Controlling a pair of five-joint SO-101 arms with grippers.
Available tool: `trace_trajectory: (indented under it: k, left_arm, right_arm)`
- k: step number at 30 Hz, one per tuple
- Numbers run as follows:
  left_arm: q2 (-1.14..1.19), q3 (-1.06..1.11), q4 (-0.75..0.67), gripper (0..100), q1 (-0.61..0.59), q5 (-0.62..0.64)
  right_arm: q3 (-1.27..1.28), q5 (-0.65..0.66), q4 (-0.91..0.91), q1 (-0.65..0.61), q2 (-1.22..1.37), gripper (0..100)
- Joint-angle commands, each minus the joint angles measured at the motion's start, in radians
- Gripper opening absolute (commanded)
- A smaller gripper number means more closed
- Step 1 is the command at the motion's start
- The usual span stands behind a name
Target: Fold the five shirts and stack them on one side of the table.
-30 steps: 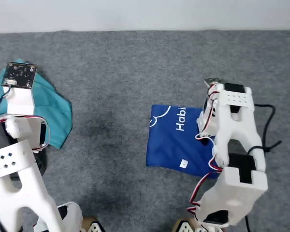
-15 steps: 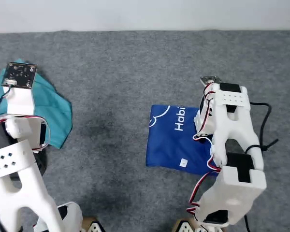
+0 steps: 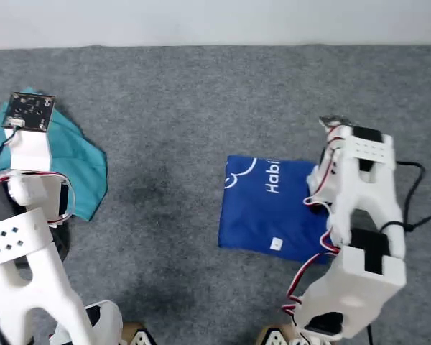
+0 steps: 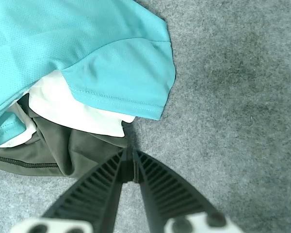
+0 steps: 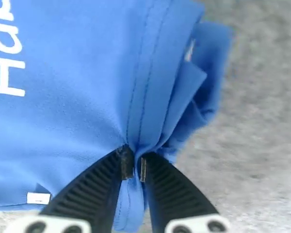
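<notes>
Two arms: my right gripper [image 5: 133,167] clamped the folded blue shirt [image 3: 266,208] by its hem, right of centre on the table [image 3: 172,93], seemingly to drag it; my left gripper [image 4: 132,165], fingers together, hung beside the shirt stack [image 3: 82,162] at the left edge.

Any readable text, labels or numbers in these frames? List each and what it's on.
On the blue shirt, white lettering: cut off by the right arm, no whole word readable.
On the blue shirt's near edge, small white tag: too small to read.
Over the teal shirt, circuit board: markings too small to read.
</notes>
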Motion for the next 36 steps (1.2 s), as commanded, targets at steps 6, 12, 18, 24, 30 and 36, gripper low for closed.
trace_trajectory:
  k: [6,12,18,24,30,36]
  left_arm:
    - [-0.023,-0.002,-0.023,0,0.0,-0.008]
    - [-0.023,-0.002,-0.023,0,0.0,-0.008]
    - [-0.023,-0.002,-0.023,0,0.0,-0.008]
    - [-0.023,-0.002,-0.023,0,-0.002,-0.008]
    - [-0.023,-0.002,-0.023,0,-0.005,-0.009]
    - [-0.023,-0.002,-0.023,0,-0.003,-0.009]
  right_arm:
    - [-0.144,0.061,0.045,0.091,-0.019,0.9]
    - [-0.143,0.057,0.064,0.036,-0.013,5.8]
    - [-0.192,-0.006,0.157,-0.059,-0.035,18.9]
    - [-0.233,-0.075,0.15,-0.087,-0.021,16.0]
    - [-0.239,-0.114,0.143,-0.051,0.064,21.0]
    - [-0.236,-0.117,0.122,-0.024,0.114,21.1]
